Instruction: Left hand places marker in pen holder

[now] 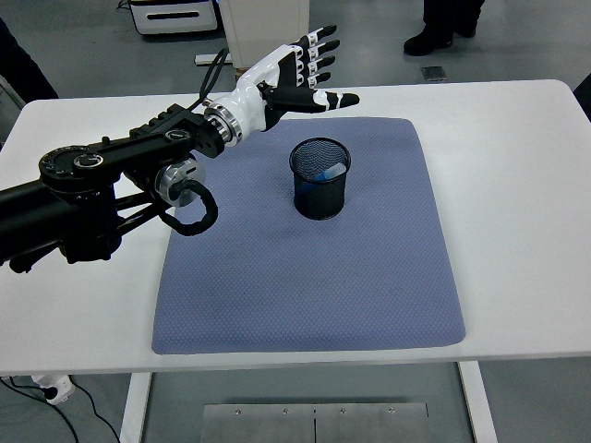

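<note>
A black mesh pen holder (pixel 320 178) stands upright on the blue-grey mat (pixel 305 277), toward its far middle. Inside it lies a blue marker (pixel 325 172), seen through the open top. My left hand (pixel 309 69) hovers above and behind the holder, over the mat's far edge, with its fingers spread and nothing in them. The black left arm (pixel 102 185) reaches in from the left edge. The right arm does not show.
The mat covers the middle of the white table (pixel 517 185). Beyond the far edge stand a cardboard box (pixel 270 77) and a white cabinet, and a person's shoes (pixel 429 39) show at the top.
</note>
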### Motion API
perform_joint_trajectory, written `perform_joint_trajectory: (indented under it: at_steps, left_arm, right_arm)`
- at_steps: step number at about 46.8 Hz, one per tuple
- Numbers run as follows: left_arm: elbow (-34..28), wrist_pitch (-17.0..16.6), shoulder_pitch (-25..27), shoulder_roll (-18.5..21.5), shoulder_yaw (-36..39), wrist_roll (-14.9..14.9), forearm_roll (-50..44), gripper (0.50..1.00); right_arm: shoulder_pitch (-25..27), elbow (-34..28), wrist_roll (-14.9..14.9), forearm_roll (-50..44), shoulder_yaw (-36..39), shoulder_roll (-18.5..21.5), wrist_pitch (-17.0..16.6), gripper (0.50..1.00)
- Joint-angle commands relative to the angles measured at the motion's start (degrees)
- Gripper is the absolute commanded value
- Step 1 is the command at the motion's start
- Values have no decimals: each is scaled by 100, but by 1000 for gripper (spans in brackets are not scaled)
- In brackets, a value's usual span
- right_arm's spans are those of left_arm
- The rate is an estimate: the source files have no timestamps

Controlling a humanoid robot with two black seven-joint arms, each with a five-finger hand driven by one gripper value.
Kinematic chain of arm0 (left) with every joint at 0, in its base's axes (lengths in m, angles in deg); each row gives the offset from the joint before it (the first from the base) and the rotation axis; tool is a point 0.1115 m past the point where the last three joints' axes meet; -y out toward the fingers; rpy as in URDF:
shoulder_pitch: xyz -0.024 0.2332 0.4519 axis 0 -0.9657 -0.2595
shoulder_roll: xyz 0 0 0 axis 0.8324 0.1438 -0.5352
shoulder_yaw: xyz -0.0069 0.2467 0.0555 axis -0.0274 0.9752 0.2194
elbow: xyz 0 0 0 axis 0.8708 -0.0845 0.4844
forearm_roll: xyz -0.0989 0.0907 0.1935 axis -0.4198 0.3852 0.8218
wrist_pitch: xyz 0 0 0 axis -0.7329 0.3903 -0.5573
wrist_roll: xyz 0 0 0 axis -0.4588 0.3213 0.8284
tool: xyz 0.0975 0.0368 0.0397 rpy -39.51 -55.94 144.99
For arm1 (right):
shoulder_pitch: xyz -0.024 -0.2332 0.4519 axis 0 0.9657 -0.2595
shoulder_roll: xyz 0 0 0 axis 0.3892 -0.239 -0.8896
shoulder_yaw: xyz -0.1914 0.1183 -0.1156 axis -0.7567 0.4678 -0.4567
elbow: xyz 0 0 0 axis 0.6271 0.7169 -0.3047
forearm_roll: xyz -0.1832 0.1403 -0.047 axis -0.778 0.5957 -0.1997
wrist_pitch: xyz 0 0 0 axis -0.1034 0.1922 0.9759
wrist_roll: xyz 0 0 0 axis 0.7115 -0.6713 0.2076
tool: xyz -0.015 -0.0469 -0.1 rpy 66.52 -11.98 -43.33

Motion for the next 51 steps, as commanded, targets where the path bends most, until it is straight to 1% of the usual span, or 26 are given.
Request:
perform_joint_trajectory:
  at_steps: [1, 10, 18, 22, 28, 30, 33, 35, 39, 41, 51]
  left_arm:
    - [75, -1, -137, 79, -152, 0, -95, 1000]
    - [461, 78, -655, 281, -890, 9, -69, 1000]
    - [558, 166, -1191, 588, -1646, 9, -16, 1000]
    - [576, 245, -1402, 703, -1813, 9, 2, 1000]
    - [620, 193, -1684, 843, -1831, -17, -7, 1000]
    - [655, 184, -1798, 922, -1866, -78, -68, 1000]
    - [681, 184, -1956, 1010, -1971, -245, -86, 1000]
    - [699, 175, -2114, 1037, -2042, -420, -86, 1000]
    - [787, 192, -2396, 1045, -2191, -895, -34, 1000]
    - [813, 210, -2475, 1063, -2200, -1036, -16, 1000]
    - [805, 272, -2756, 1142, -2332, -1054, -200, 1000]
  right_arm:
    - [0, -5, 0, 0, 0, 0, 0, 1000]
    - [0, 4, 0, 0, 0, 0, 0, 1000]
    - [0, 4, 0, 0, 0, 0, 0, 1000]
    - [0, 4, 0, 0, 0, 0, 0, 1000]
    - [0, 4, 0, 0, 8, 0, 0, 1000]
    - [0, 4, 0, 0, 0, 0, 0, 1000]
    - [0, 4, 0, 0, 0, 0, 0, 1000]
    - [0, 4, 0, 0, 0, 0, 0, 1000]
    - [0, -5, 0, 0, 0, 0, 0, 1000]
    - [0, 4, 0, 0, 0, 0, 0, 1000]
    - [0, -5, 0, 0, 0, 0, 0, 1000]
